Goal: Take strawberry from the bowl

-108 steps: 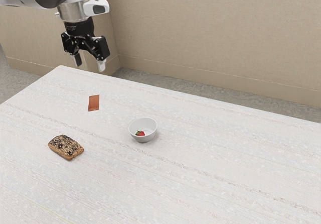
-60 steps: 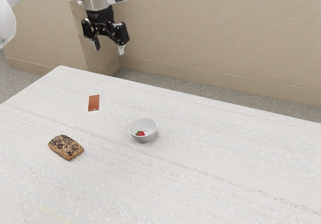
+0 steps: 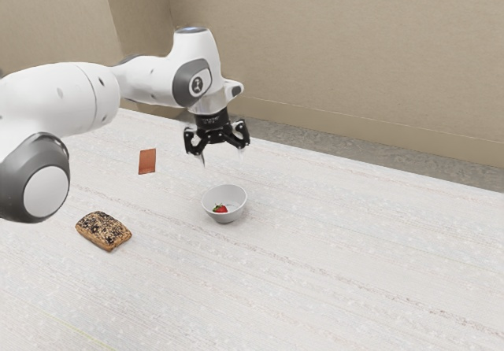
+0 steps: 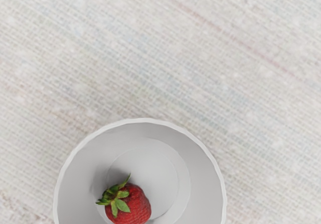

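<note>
Hanging above the table near the bowl, our gripper is empty, its jaws standing apart. The strawberry lies inside the bowl, off the middle, on its side, with its green leaves turned toward the wall. We judge it a light thing that needs very little force to lift. Its flesh is probably soft and easily bruised, so a gentle, even squeeze should serve better than a hard one. The skin may be a little slippery, and the rounded, tapering shape could slide out if we pinch near the tip. The leaves look thin and floppy; taking hold by them alone would likely tear them or let the fruit swing. We do best to close across the widest part of the red body, just below the leaves, one jaw on each side. Since the bowl's wall is near, we need to go down steeply and choose a turn of the hand that fits both jaws inside the rim. Touching the bowl could tip it, or roll the fruit away.
</note>
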Tool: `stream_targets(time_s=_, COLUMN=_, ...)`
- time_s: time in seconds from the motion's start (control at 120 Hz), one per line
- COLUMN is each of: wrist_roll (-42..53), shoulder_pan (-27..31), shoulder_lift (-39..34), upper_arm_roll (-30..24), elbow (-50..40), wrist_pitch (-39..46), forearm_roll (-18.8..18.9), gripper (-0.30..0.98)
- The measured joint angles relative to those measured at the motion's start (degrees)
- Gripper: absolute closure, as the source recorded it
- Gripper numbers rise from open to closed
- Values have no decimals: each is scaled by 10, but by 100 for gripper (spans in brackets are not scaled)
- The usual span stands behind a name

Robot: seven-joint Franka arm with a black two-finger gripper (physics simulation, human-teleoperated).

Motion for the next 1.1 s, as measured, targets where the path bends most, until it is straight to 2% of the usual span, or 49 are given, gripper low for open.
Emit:
stream_targets(time_s=0.233, wrist_roll=-93, shoulder_pan=-8, shoulder_lift=-3, upper_arm_roll=9, elbow=-73, wrist_pitch=48, forearm_roll=-23, gripper=1)
stream_targets(time_s=0.392, wrist_roll=-143, shoulder_pan=-14, shoulder_lift=-35, upper_arm_roll=10, elbow=-131, wrist_pitch=71, forearm_roll=-23, gripper=10)
stream_targets(time_s=0.542, wrist_roll=-180, shoulder_pan=-15, shoulder_lift=-36, upper_arm_roll=10, elbow=-136, wrist_pitch=84, forearm_roll=-15, gripper=23)
stream_targets(time_s=0.667, wrist_roll=-204, shoulder_pan=-15, shoulder_lift=-20, upper_arm_roll=10, elbow=-133, wrist_pitch=91, forearm_roll=-11, gripper=30)
stream_targets(time_s=1.1, wrist_roll=-257, shoulder_pan=-15, shoulder_lift=4, upper_arm_roll=9, elbow=-146, wrist_pitch=125, forearm_roll=-20, gripper=36)
